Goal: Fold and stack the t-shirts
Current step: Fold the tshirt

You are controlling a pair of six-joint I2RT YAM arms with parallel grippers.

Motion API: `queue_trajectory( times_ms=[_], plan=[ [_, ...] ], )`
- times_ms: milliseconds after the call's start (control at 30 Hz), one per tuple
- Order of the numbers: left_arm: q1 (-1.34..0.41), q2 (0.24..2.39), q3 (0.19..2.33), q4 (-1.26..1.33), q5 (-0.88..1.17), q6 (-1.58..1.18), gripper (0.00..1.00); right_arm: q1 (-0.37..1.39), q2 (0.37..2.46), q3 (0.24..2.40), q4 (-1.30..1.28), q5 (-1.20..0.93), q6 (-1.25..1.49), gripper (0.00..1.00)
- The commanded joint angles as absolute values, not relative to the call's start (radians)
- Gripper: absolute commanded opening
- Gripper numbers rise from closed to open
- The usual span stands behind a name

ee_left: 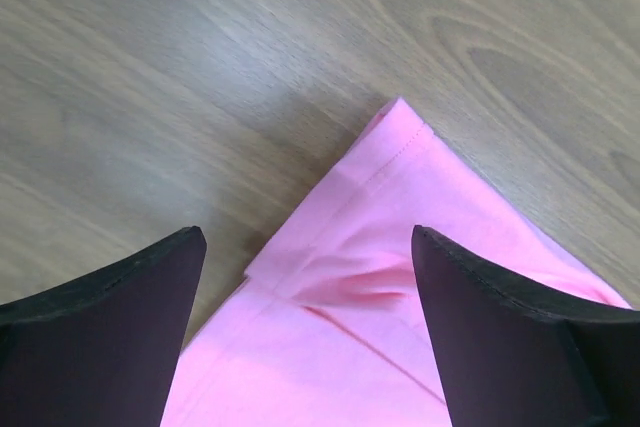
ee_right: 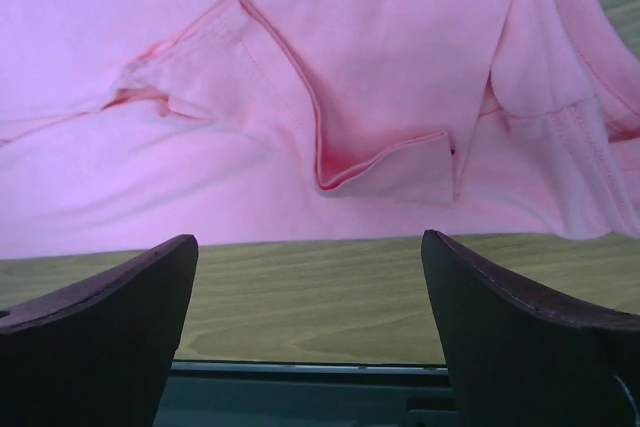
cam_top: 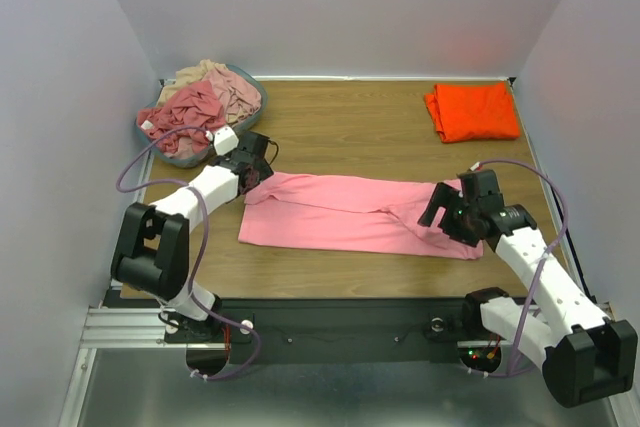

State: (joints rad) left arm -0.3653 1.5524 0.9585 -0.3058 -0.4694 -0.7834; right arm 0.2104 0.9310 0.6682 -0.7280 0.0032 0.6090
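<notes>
Pink t-shirt lies in a long band mid-table. My L gripper hangs open over its far-left corner, R gripper open at its right end, both empty, prob. for next fold. Orange t-shirt folded, far-right corner.

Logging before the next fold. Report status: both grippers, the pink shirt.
Left gripper open over far-left corner of pink shirt. Right gripper open at its right end. Shirt flat, partly folded, ungripped. Orange shirt folded, far right; nothing in the way.
</notes>
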Motion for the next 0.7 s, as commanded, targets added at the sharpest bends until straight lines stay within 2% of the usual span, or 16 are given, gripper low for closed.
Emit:
queue_trajectory(
  times_ms=[0, 67, 200, 433, 667],
  plan=[
    [-0.373, 1.425, 1.008, -0.393, -0.534, -0.785, 0.98, 0.207, 0.894, 0.753, -0.746, -0.003, 0.603, 1.00],
    [-0.383, 1.393, 1.020, -0.384, -0.523, -0.782, 0.98, 0.207, 0.931, 0.791, -0.738, 0.061, 0.600, 1.00],
    [-0.416, 1.410, 1.026, -0.310, -0.447, -0.750, 0.98, 0.207, 1.041, 0.808, -0.648, 0.032, 0.572, 1.00],
    [-0.430, 1.607, 1.028, -0.160, -0.244, -0.689, 0.98, 0.207, 1.281, 0.822, -0.439, -0.020, 0.520, 1.00],
    [-0.419, 1.715, 0.991, -0.121, -0.239, -0.698, 0.98, 0.241, 1.379, 0.758, -0.345, -0.270, 0.459, 1.00]
  ],
)
